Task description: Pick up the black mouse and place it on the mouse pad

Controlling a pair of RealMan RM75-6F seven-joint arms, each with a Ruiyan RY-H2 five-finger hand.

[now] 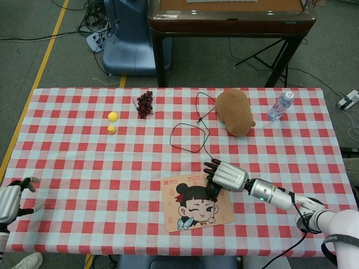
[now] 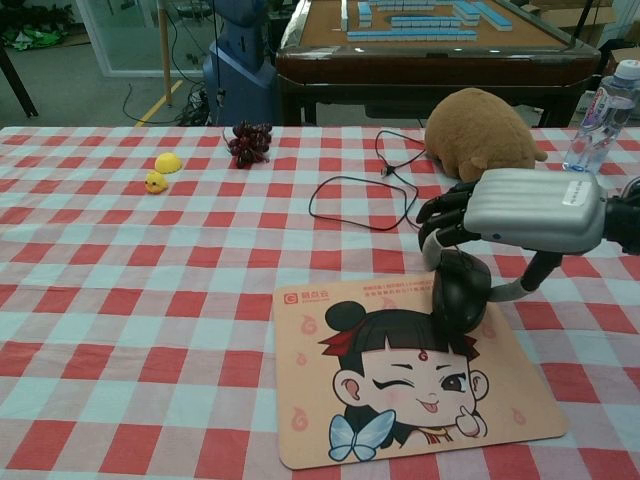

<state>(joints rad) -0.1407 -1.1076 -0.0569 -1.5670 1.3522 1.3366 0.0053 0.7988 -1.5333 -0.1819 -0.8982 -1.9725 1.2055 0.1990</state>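
Observation:
My right hand grips the black mouse from above and holds it over the upper right part of the mouse pad, which shows a cartoon girl. Whether the mouse touches the pad I cannot tell. Its black cable trails back across the cloth in a loop. My left hand hovers at the table's near left edge in the head view, fingers apart and holding nothing; the chest view does not show it.
A brown plush toy and a water bottle stand behind my right hand. Dark grapes and two yellow ducks lie at the far left on the checked tablecloth.

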